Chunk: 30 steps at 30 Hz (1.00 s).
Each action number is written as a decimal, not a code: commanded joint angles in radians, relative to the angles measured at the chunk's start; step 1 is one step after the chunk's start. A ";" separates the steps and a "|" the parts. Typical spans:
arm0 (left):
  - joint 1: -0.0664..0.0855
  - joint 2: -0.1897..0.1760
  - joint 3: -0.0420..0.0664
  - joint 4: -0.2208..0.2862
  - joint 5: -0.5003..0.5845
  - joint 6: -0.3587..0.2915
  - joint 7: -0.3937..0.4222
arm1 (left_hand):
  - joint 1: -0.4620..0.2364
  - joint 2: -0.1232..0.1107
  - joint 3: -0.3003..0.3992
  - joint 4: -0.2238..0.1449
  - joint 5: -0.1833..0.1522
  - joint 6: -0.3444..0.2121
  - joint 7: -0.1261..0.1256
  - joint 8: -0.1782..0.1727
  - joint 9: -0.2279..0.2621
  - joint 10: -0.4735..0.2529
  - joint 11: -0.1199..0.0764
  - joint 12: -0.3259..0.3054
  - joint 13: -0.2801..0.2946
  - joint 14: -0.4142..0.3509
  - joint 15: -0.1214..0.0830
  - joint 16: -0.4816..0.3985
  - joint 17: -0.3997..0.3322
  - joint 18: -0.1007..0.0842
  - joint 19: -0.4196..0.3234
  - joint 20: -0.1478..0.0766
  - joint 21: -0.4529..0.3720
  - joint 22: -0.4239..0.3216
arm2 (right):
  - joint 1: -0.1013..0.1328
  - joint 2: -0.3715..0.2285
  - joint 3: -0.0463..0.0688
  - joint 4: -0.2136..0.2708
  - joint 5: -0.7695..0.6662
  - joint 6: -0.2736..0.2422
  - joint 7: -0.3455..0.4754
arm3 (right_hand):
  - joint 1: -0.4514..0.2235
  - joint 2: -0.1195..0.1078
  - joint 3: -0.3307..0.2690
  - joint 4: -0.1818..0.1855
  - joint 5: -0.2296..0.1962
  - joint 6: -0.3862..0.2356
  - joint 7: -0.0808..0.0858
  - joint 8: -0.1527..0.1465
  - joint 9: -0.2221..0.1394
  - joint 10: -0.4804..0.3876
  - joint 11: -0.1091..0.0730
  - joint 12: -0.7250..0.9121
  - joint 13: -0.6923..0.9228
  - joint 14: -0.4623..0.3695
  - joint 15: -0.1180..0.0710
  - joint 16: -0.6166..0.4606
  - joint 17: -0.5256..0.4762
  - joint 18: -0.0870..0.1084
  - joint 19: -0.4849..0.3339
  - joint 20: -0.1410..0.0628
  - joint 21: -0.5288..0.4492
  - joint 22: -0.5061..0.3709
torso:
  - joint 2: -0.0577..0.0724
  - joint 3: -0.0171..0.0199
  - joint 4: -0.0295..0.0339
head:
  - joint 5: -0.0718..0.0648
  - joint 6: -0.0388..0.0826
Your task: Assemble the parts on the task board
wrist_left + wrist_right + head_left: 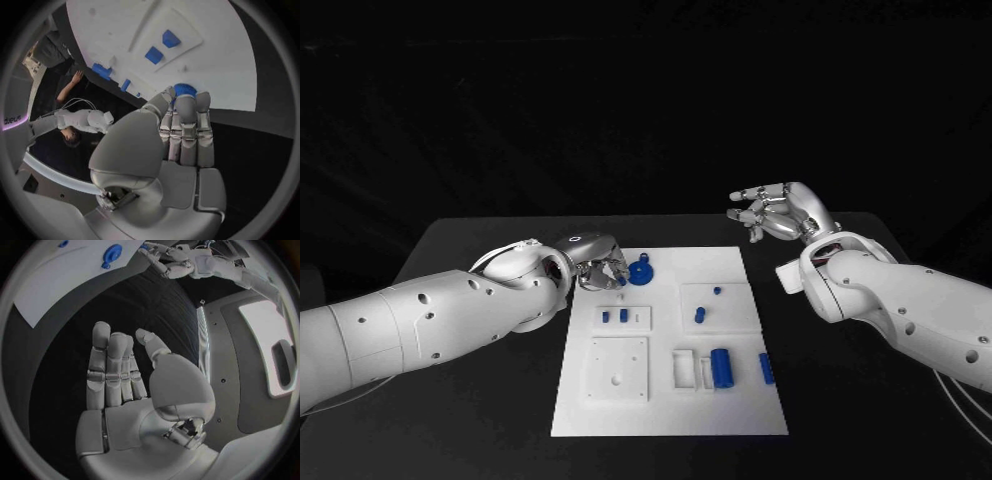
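You see the task board (733, 400), a white rectangular plate, lying flat mid-worktop (473, 440). Near the middle of its far edge sits a round blue part (640, 271) with a knob on top. On the right, a raised white square (715, 303) carries two small blue pegs (701, 315), standing upright. Left of it, two more small blue pieces (623, 315) stand side by side. Nearer you, a square white plate (619, 368) lies flat; beside it a blue cylinder (721, 367) lies in a white cradle, and a slim blue bar (766, 367) lies near the right edge.
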 commanded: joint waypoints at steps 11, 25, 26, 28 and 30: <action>-0.003 0.011 -0.012 -0.026 -0.032 0.044 -0.005 | 0.000 0.001 -0.002 -0.005 -0.003 0.003 -0.002 0.003 0.001 0.004 0.000 0.002 0.001 0.001 0.000 -0.006 0.002 0.010 -0.002 -0.002 0.009 0.022 | 0.000 0.000 0.001 0.002 -0.009 0.012 0.008 | -0.006 -0.005 0.007 -0.001 0.004 -0.001 0.003 -0.004 -0.001 -0.008 -0.002 0.001 -0.001 0.003 -0.001 -0.004 0.001 0.005 0.031 -0.007 0.001 0.002 | 0.001 0.0001 -0.0030 | 0.008 -0.006; -0.019 0.029 -0.023 -0.053 -0.046 0.059 0.002 | 0.001 0.002 -0.002 -0.006 -0.003 0.002 -0.002 0.003 0.001 0.004 0.000 0.002 0.001 0.001 0.000 -0.007 0.003 0.011 -0.003 -0.002 0.013 0.022 | 0.000 0.001 0.001 0.000 -0.009 0.012 0.008 | -0.006 -0.005 0.007 -0.001 0.004 -0.001 0.003 -0.004 -0.001 -0.008 -0.002 0.001 -0.001 0.003 -0.001 -0.004 0.001 0.005 0.031 -0.007 0.001 0.002 | 0.001 0.0001 -0.0030 | 0.006 -0.009; -0.020 0.029 -0.023 -0.053 -0.046 0.060 0.002 | 0.001 0.002 -0.002 -0.006 -0.003 0.002 -0.002 0.003 0.001 0.004 0.000 0.002 0.001 0.001 0.000 -0.007 0.003 0.011 -0.003 -0.002 0.013 0.022 | 0.000 0.001 0.001 0.000 -0.009 0.012 0.008 | -0.006 -0.005 0.007 -0.001 0.004 -0.001 0.003 -0.004 -0.001 -0.008 -0.002 0.001 -0.001 0.003 -0.001 -0.004 0.001 0.005 0.031 -0.007 0.001 0.002 | 0.001 0.0000 -0.0030 | 0.006 -0.009; -0.020 0.029 -0.023 -0.053 -0.046 0.060 0.001 | 0.001 0.002 -0.002 -0.006 -0.003 0.002 -0.002 0.003 0.001 0.004 0.000 0.002 0.001 0.001 0.000 -0.007 0.003 0.011 -0.003 -0.002 0.013 0.022 | 0.000 0.001 0.001 0.000 -0.009 0.012 0.008 | -0.006 -0.005 0.007 -0.001 0.004 -0.001 0.003 -0.004 -0.001 -0.008 -0.002 0.001 -0.001 0.003 -0.001 -0.004 0.001 0.005 0.031 -0.007 0.001 0.002 | 0.000 0.0002 -0.0025 | 0.005 -0.010; -0.020 0.029 -0.024 -0.054 -0.046 0.060 0.000 | 0.001 0.002 -0.002 -0.006 -0.003 0.002 -0.002 0.003 0.001 0.004 0.000 0.002 0.001 0.001 0.000 -0.007 0.003 0.011 -0.003 -0.002 0.013 0.022 | 0.000 0.001 0.001 0.000 -0.009 0.012 0.009 | -0.007 -0.007 0.012 0.001 0.006 -0.001 0.003 -0.004 -0.001 -0.008 -0.002 0.001 -0.001 0.003 -0.001 -0.005 0.001 0.005 0.031 -0.007 0.000 0.004 | 0.000 0.0002 -0.0018 | 0.004 -0.011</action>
